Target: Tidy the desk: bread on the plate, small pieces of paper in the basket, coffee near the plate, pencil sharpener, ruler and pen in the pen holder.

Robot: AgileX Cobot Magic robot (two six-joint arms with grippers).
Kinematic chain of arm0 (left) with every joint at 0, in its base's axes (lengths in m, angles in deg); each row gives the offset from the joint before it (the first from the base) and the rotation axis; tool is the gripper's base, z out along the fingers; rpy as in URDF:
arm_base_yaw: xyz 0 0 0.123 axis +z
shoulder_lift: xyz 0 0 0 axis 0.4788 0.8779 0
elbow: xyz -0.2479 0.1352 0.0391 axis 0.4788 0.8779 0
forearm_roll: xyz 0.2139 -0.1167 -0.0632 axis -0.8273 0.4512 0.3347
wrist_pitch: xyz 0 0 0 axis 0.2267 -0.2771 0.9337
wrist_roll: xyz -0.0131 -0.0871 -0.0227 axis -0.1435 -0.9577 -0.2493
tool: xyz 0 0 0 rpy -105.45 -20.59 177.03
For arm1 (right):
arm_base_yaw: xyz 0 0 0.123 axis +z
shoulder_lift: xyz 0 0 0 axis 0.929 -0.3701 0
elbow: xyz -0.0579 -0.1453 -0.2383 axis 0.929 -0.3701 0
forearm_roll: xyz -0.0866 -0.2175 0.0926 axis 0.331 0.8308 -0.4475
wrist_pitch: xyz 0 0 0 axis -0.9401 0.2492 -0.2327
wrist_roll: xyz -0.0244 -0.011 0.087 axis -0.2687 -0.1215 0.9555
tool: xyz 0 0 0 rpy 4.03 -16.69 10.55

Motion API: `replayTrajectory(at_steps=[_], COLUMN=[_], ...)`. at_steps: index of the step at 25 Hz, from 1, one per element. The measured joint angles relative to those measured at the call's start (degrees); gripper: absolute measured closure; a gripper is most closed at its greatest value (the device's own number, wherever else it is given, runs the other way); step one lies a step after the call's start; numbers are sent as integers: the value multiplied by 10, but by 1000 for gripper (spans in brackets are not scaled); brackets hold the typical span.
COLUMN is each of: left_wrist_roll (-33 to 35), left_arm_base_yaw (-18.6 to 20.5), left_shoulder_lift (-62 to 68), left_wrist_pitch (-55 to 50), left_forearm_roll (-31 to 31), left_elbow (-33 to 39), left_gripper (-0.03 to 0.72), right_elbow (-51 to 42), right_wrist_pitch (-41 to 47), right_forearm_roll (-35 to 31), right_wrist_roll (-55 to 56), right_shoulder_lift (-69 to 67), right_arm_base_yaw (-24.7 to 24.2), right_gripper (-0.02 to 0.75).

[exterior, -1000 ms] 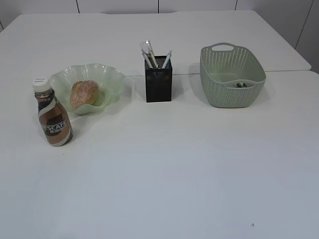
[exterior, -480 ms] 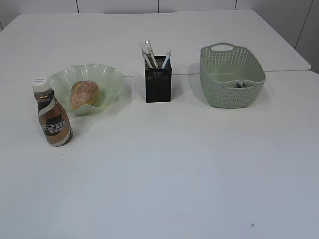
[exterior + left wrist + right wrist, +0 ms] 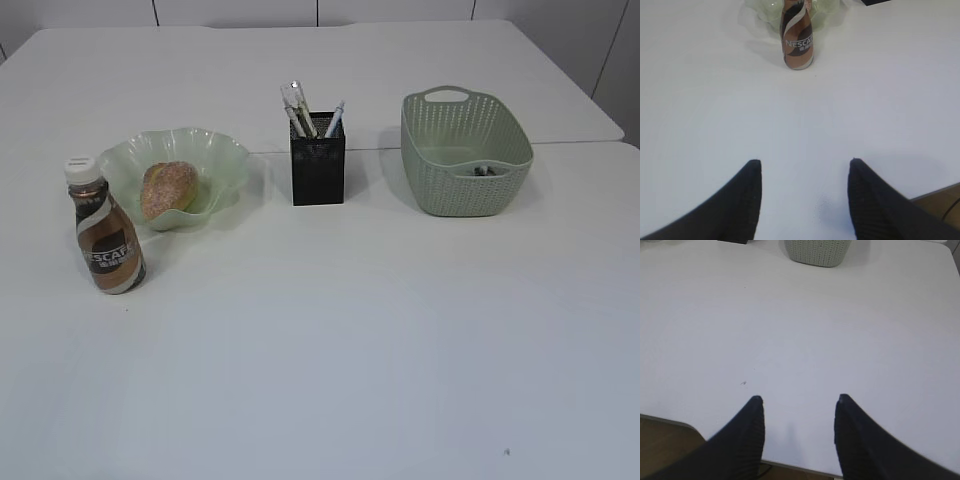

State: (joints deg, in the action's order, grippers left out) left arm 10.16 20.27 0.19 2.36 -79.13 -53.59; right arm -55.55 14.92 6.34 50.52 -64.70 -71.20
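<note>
Your left end effector [image 3: 805,167] hangs well above the white surface [image 3: 350,340] with its two dark fingers [image 3: 747,200] spread apart and nothing between them. Your right end effector [image 3: 797,402] is the same: fingers apart, holding nothing, over bare surface near its front edge.

Ahead of the left one you see the coffee [image 3: 797,37] upright, with the plate [image 3: 827,7] just behind it. In the exterior view the coffee [image 3: 107,235] stands just beside the green plate [image 3: 225,160], at its front left, and the bread [image 3: 167,188] lies on the plate. The black holder [image 3: 318,170] stands in the middle with pens [image 3: 298,108] sticking out of it. The basket [image 3: 465,190] sits to the right, with small dark bits [image 3: 483,170] inside; you cannot tell what they are.
</note>
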Motion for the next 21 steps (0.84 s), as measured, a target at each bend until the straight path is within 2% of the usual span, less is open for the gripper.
replayTrajectory(at_steps=[21], left_wrist_roll=[-1], left_arm_base_yaw=[2], left_shoulder_lift=[0], left_wrist_pitch=[2], left_forearm_roll=[0], left_elbow=[0], left_gripper=[304], right_elbow=[0], right_wrist_pitch=[0], right_forearm_roll=[0], right_wrist_roll=[1], right_shoulder_lift=[0], right_arm_base_yaw=[0], right_gripper=[365])
